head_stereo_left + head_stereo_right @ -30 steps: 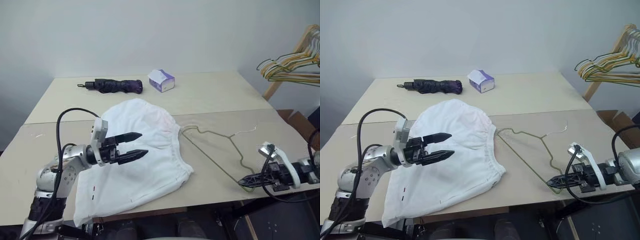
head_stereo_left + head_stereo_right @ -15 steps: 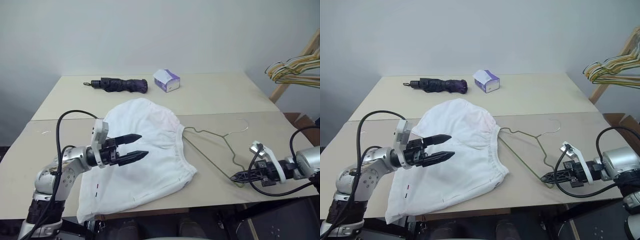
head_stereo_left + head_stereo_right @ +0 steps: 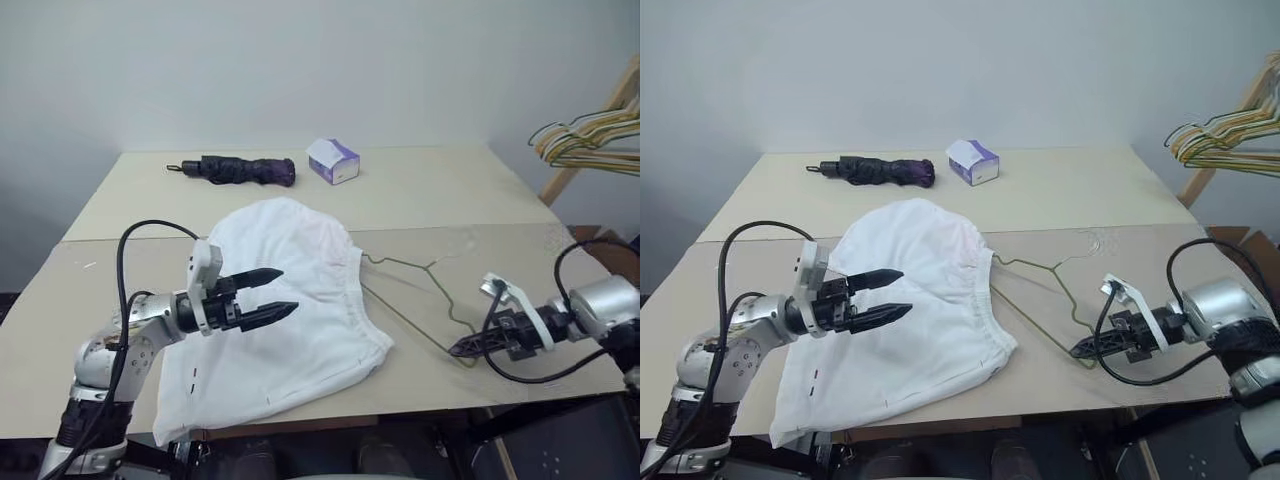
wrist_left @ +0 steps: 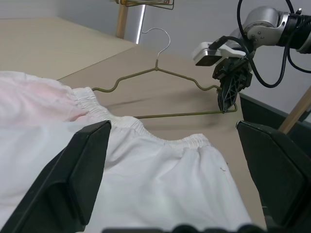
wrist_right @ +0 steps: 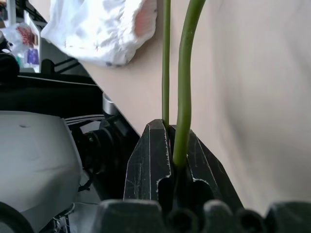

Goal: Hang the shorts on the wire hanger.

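No lettering, brand, number or sign can be read anywhere. The tissue box (image 3: pixel 329 160) has white and purple faces, but any print on it is too small to make out. The shorts (image 3: pixel 285 310) carry tiny red and black marks near one hem, too small to read.

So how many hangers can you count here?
1 wire hanger lies on the table, gripped at its corner by the right gripper. A bunch of hangers hangs at far right; its count is unclear.

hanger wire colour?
Dull olive-green wire hanger, clearest in the right wrist view.
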### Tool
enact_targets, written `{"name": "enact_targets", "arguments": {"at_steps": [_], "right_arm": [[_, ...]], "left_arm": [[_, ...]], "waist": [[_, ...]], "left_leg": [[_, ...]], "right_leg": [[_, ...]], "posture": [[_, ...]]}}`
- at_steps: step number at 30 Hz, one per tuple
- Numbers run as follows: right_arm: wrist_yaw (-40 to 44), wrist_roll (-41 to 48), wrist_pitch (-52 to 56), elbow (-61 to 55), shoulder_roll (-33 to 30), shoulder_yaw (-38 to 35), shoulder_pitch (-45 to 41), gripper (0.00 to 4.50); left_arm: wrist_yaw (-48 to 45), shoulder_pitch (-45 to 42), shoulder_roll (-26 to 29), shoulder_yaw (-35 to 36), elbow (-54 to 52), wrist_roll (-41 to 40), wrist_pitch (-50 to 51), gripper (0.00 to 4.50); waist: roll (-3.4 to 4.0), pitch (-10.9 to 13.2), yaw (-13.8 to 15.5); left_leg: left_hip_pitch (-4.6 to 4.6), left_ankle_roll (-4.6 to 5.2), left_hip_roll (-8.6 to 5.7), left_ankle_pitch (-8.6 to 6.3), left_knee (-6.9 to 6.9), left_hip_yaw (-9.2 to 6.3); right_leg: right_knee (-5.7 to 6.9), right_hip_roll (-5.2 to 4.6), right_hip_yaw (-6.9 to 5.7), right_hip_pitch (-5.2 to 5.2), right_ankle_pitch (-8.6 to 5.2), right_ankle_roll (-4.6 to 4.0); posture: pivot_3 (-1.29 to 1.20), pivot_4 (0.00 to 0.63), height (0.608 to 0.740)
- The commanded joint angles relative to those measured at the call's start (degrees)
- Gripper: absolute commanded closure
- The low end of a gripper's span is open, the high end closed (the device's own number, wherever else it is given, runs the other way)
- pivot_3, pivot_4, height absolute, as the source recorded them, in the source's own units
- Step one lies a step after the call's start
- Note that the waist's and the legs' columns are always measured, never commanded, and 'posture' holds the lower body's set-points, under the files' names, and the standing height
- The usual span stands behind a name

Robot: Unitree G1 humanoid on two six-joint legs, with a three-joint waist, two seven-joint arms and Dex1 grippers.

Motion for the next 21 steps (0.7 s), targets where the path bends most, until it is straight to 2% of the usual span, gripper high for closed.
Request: {"name": "enact_targets", "arguments": {"at_steps": [1, 5, 11, 15, 17, 21], "right_arm": [[3.5, 2.3, -3.3, 2.6, -0.1, 3.9, -4.1, 4.50], [3.5, 6.2, -5.8, 1.4, -1.0, 10.6, -6.8, 4.50], [3.5, 0.3, -6.6, 22.3, 10.2, 8.8, -15.2, 4.50], [3.5, -0.9, -10.4, 23.1, 12.4, 10.1, -15.3, 4.50], [3.5, -1.7, -11.6, 24.9, 13.5, 7.7, -15.7, 4.50], [1.2, -4.6, -21.1, 29.3, 15.6, -3.3, -15.5, 4.50]], "left_arm": [[0.2, -0.8, -0.4, 0.1, -0.3, 0.5, -1.6, 0.05], [0.3, -0.4, -1.0, 0.1, -0.5, 0.9, -2.0, 0.05], [1.4, 0.2, -2.0, -0.5, -1.0, 1.6, -2.9, 0.05], [1.7, 0.2, -2.3, -0.6, -1.1, 1.6, -3.1, 0.05], [2.4, -0.1, -2.6, -0.4, -1.2, 1.5, -2.9, 0.05], [2.9, -0.2, -2.9, -0.1, -1.3, 1.1, -2.9, 0.05]], "waist": [[0.01, 0.0, 0.4], [0.01, 0.0, 1.1], [0.01, 0.0, 1.2], [0.02, 0.0, 2.1], [0.02, 0.0, 2.3], [0.02, 0.0, 2.3]], "left_leg": [[-0.04, 0.00, -0.02, 0.00, 0.00, 0.00], [-0.23, 0.00, -0.01, 0.00, 0.00, -0.02], [-0.30, 0.02, 0.04, 0.04, 0.06, 0.05], [-0.49, 0.02, 0.02, 0.04, 0.06, 0.01], [-0.56, 0.02, -0.03, 0.04, 0.06, 0.01], [-0.56, 0.02, -0.03, 0.04, 0.06, 0.02]], "right_leg": [[0.00, -0.01, 0.00, -0.03, 0.00, 0.00], [0.05, -0.01, -0.01, -0.26, 0.01, -0.01], [0.08, 0.09, 0.06, -0.39, 0.20, -0.10], [0.11, 0.10, 0.05, -0.55, 0.22, -0.09], [0.15, 0.04, 0.05, -0.66, 0.23, -0.07], [0.16, 0.05, 0.05, -0.65, 0.28, -0.06]], "posture": [[-0.03, 0.000, 0.740], [-0.01, 0.000, 0.740], [0.00, 0.000, 0.740], [0.01, 0.000, 0.740], [0.01, 0.000, 0.740], [0.01, 0.000, 0.740]]}}
